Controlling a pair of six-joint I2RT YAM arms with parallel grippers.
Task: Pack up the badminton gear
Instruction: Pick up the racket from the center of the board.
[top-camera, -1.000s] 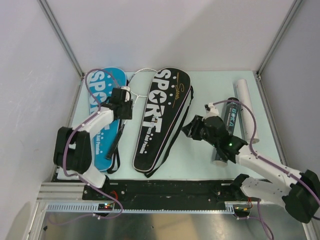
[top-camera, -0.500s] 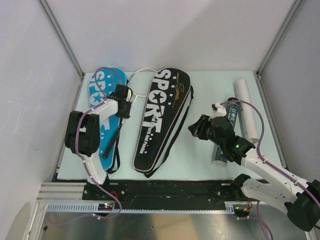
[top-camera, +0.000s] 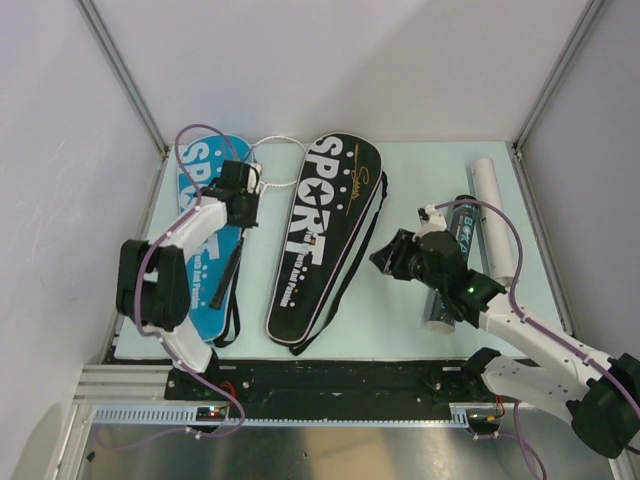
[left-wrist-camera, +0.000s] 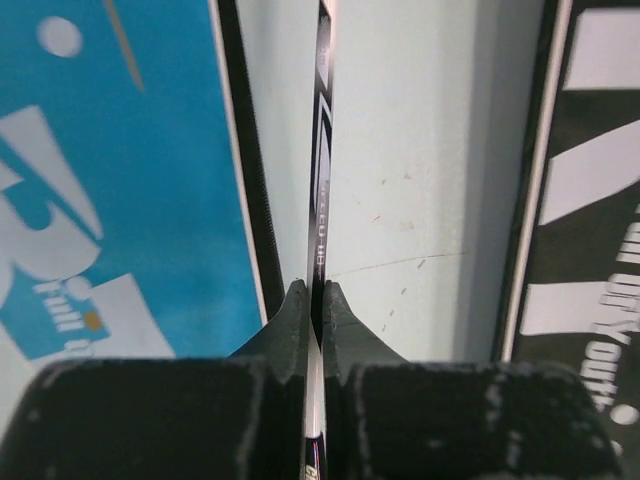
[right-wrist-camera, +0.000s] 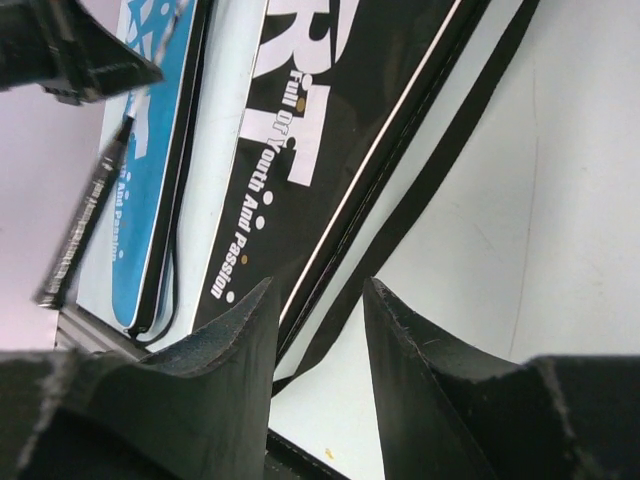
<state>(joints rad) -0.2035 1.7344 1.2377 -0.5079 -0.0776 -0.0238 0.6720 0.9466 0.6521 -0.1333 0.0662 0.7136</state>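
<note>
A racket lies between the blue SPORT bag (top-camera: 200, 240) and the black SPORT bag (top-camera: 322, 235). Its white-rimmed head (top-camera: 278, 165) points to the back and its black handle (top-camera: 224, 277) rests over the blue bag. My left gripper (top-camera: 243, 203) is shut on the thin racket shaft (left-wrist-camera: 318, 190), its tips (left-wrist-camera: 313, 295) pinching it. My right gripper (top-camera: 392, 258) hangs open and holds nothing, to the right of the black bag; in its wrist view the gripper (right-wrist-camera: 318, 300) frames bare table and the black bag's strap (right-wrist-camera: 430, 185). No shuttlecock shows.
A white tube (top-camera: 495, 215) and a black tube (top-camera: 458, 245) lie at the right of the table, the black one partly under my right arm. Grey walls close in the left, back and right. A black rail (top-camera: 330, 375) runs along the near edge.
My left gripper has shut onto the racket shaft, and the left arm has shifted slightly toward the back. The right arm has barely moved.
</note>
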